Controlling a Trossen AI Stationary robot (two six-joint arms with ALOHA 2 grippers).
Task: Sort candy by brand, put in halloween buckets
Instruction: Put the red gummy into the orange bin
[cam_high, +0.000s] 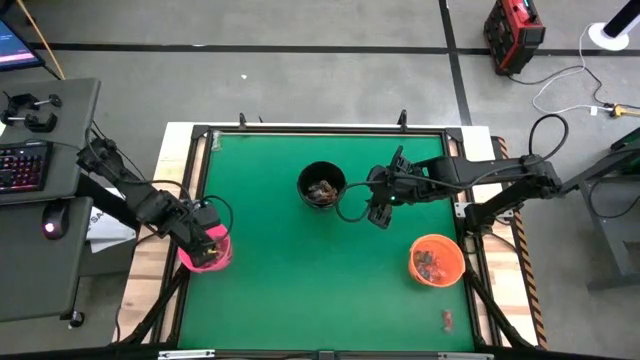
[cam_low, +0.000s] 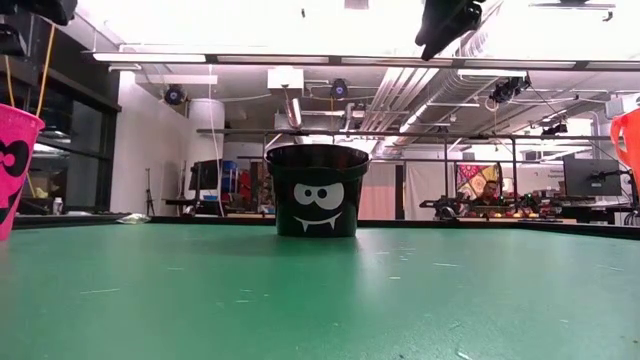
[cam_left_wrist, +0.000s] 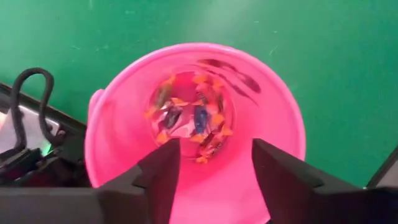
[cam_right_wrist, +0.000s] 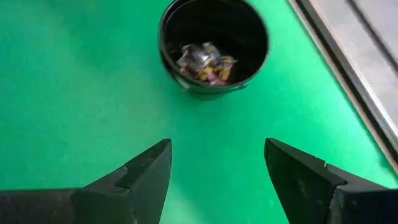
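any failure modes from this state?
Left gripper hangs open right over the pink bucket, which sits at the mat's left edge; lifting off carelessly could catch the rim and tip it. One candy lies loose near the front right corner, beyond the orange bucket; reaching it may nudge that bucket.

A: Where does the light come from?

B: Ceiling strip lights (cam_low: 200, 57), seen in the low view and blown out to white glare. The tabletop (cam_high: 300, 260) is evenly bright, with soft, faint shadows.

A: What is unsharp?

B: In the left wrist view the candy (cam_left_wrist: 189, 118) in the pink bucket (cam_left_wrist: 267, 124) is motion-blurred. Foreground fingers (cam_right_wrist: 140, 174) in the right wrist view are soft, and the near tabletop in the low view is out of focus.
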